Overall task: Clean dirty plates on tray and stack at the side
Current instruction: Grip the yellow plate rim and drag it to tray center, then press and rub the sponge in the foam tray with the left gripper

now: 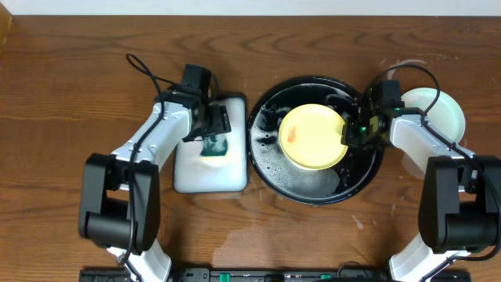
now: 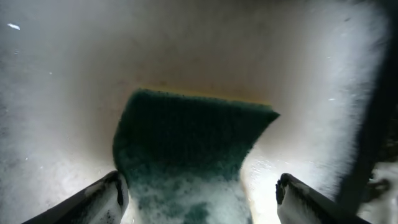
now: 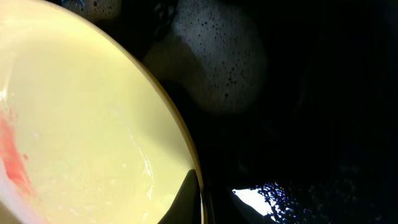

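Observation:
The yellow plate (image 1: pixel 309 137) with a red-orange smear lies in the black sudsy tray (image 1: pixel 270 168). My right gripper (image 1: pixel 350 133) is shut on the plate's right rim. In the right wrist view one finger is inside the yellow plate (image 3: pixel 81 124), the other outside over the tray (image 3: pixel 298 93), and the gripper (image 3: pixel 211 196) straddles the rim. A pale mint-green plate (image 1: pixel 438 110) rests on the wooden table right of the tray, partly hidden by my right arm. My left gripper (image 1: pixel 211 135) is open, with its fingers (image 2: pixel 199 196) either side of the green sponge (image 2: pixel 186 137).
The white rectangular tray (image 1: pixel 207 176) holding the green sponge (image 1: pixel 213 147) stands just left of the black tray; its soapy floor (image 2: pixel 62 93) fills the left wrist view. Whitish soapy streaks mark the wood at the far right (image 1: pixel 411 64) and near the front edge (image 1: pixel 235 235).

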Controlling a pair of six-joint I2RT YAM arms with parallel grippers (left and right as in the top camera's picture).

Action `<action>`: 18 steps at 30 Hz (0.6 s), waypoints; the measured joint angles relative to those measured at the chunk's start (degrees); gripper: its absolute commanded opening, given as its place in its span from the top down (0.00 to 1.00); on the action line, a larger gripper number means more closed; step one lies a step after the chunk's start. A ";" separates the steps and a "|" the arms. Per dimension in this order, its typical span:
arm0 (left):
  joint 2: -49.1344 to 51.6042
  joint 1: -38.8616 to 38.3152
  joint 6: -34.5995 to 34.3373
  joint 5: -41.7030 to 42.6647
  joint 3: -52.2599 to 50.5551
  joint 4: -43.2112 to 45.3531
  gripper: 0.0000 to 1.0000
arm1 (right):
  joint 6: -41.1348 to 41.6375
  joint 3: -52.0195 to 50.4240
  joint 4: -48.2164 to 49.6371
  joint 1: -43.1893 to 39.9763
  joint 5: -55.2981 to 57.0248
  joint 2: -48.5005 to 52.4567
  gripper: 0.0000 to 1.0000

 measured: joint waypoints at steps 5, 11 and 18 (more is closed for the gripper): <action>3.78 -0.81 0.42 -0.44 0.00 -0.04 0.35 | 0.00 0.00 -0.02 0.00 0.02 0.00 0.99; 4.48 -0.90 0.72 -1.33 0.00 -0.07 0.52 | 0.00 0.00 -0.02 0.00 0.00 0.00 0.99; 4.48 -0.90 0.61 -1.31 0.00 -0.17 0.53 | 0.00 0.00 -0.02 0.00 0.02 0.00 0.99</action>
